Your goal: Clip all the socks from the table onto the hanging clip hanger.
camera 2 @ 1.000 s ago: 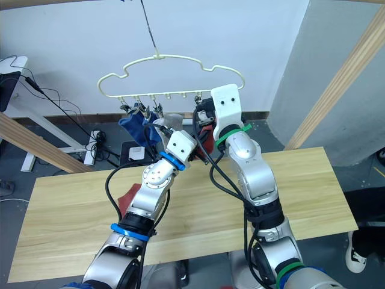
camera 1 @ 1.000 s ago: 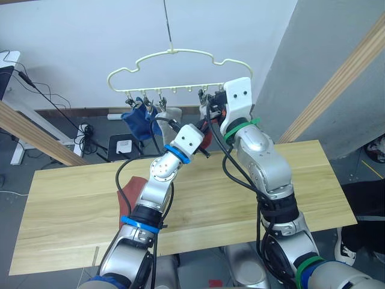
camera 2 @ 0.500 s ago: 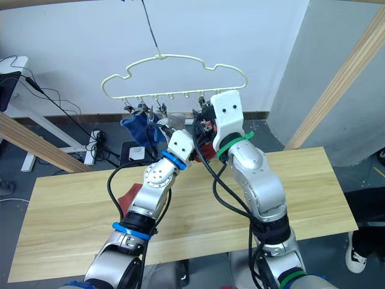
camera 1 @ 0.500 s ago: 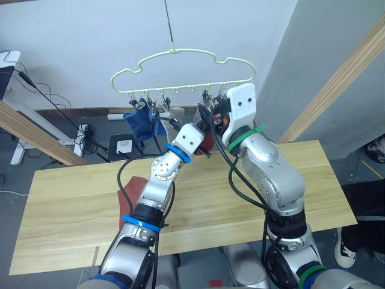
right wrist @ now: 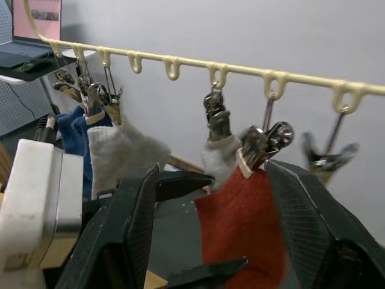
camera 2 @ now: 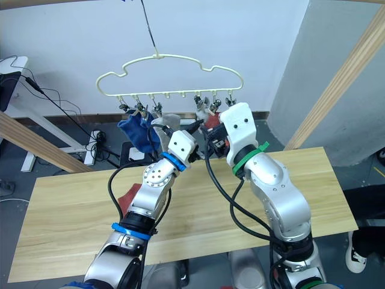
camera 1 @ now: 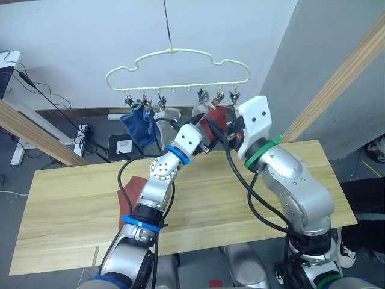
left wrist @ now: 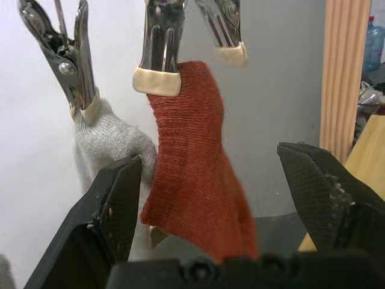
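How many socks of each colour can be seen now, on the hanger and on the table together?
Rust-red knit socks: 2, one clipped, one lying on the light wooden table
Light grey knit socks: 2, both clipped
Blue knit socks: 2, clipped and overlapping
Total: 6

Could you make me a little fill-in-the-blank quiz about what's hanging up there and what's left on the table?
1. The sock on the clip hanger nearest the right hand is rust-red; its neighbour is light ____.
2. The left hand has its fingers ____ around the rust-red sock.
3. The sock lying on the table is coloured ____.

Answers: grey; open; rust-red
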{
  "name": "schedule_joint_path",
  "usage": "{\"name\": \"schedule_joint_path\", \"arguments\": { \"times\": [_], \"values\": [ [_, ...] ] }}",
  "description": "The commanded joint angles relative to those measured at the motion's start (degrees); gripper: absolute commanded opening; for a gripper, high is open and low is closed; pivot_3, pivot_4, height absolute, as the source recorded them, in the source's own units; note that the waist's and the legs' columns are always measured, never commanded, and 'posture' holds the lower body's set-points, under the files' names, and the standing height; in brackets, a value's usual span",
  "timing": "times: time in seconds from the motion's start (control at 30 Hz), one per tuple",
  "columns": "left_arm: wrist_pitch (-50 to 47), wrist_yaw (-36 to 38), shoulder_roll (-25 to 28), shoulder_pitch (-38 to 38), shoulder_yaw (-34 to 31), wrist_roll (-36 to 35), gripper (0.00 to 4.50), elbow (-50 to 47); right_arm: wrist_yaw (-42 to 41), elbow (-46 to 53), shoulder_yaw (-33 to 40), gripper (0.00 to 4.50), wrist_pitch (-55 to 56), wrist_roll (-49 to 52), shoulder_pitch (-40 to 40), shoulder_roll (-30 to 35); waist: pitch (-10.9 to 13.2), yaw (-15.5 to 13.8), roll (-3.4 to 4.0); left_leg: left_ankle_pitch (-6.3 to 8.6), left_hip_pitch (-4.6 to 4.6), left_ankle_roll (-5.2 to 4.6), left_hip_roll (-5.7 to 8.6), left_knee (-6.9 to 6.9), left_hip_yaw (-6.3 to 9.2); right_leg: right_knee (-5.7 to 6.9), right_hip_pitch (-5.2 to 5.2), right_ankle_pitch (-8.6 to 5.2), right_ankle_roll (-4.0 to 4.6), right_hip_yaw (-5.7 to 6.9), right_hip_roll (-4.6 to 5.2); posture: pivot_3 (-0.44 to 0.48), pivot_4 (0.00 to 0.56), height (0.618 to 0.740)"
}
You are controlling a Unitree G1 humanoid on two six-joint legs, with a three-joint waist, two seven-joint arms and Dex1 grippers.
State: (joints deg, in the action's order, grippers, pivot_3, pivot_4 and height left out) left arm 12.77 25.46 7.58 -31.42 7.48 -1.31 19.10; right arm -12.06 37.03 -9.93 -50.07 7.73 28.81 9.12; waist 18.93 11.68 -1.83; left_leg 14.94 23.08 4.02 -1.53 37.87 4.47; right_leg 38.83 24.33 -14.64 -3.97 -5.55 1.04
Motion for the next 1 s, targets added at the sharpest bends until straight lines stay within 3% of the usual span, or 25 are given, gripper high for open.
{"name": "schedule_joint_path", "arguments": {
  "times": [0.03, 0.13, 0.3, 0.4, 0.63, 1.0],
  "values": [
    [-1.6, 4.8, 1.3, 2.1, 0.0, -3.9, 3.94, -6.0, 1.5, 3.6, 1.5, 2.94, 3.0, -1.6, -0.6, 0.9, 0.0, 0.1, 0.0, 0.0, 0.0, 0.0, -0.01, -0.01, 0.0, 0.0, 0.0, 0.0, 0.0, 0.0, -0.01, -0.297, 0.29, 0.74],
    [-6.1, 11.6, 4.6, 4.5, -0.1, -8.8, 3.94, -12.0, 3.4, 2.7, 1.3, 2.94, 5.6, -4.1, -0.8, 1.5, 0.0, 0.4, 0.0, 0.0, -0.01, 0.0, -0.02, -0.02, 0.0, 0.01, 0.0, 0.0, -0.01, -0.01, -0.01, -0.298, 0.291, 0.74],
    [-13.1, 16.7, 9.0, 6.1, -0.8, -13.6, 3.94, -19.3, 5.9, -0.5, 1.1, 2.94, 7.0, -6.3, -1.1, 0.5, 0.0, 0.7, 0.0, 0.0, -0.03, 0.01, -0.02, 0.0, 0.0, 0.01, -0.03, -0.01, -0.02, -0.01, -0.01, -0.282, 0.291, 0.74],
    [-17.6, 19.1, 11.7, 6.7, -1.5, -16.4, 3.99, -23.7, 7.7, -2.8, 1.4, 2.03, 7.3, -7.2, -0.8, -1.1, 0.0, 0.8, 0.0, 0.0, -0.04, 0.01, -0.02, 0.0, 0.0, 0.01, -0.04, -0.01, -0.02, -0.01, -0.01, -0.282, 0.291, 0.74],
    [-22.4, 19.8, 15.3, 7.4, -2.9, -18.3, 3.99, -28.8, 9.5, -6.4, 0.8, 2.03, 7.4, -8.2, -0.1, -4.0, 0.0, 0.7, 0.0, 0.0, -0.03, 0.0, -0.04, -0.02, 0.02, -0.01, -0.03, -0.01, -0.01, -0.01, -0.01, -0.252, 0.284, 0.74],
    [-23.4, 19.6, 15.6, 7.3, -3.7, -17.4, 3.99, -29.1, 12.1, -16.7, 1.9, 2.03, 12.0, -9.7, 4.9, -8.1, 0.0, 0.4, 0.0, 0.0, -0.03, 0.0, -0.04, -0.03, 0.01, -0.01, -0.02, 0.0, 0.01, -0.01, -0.01, -0.243, 0.277, 0.74]
  ]
}}
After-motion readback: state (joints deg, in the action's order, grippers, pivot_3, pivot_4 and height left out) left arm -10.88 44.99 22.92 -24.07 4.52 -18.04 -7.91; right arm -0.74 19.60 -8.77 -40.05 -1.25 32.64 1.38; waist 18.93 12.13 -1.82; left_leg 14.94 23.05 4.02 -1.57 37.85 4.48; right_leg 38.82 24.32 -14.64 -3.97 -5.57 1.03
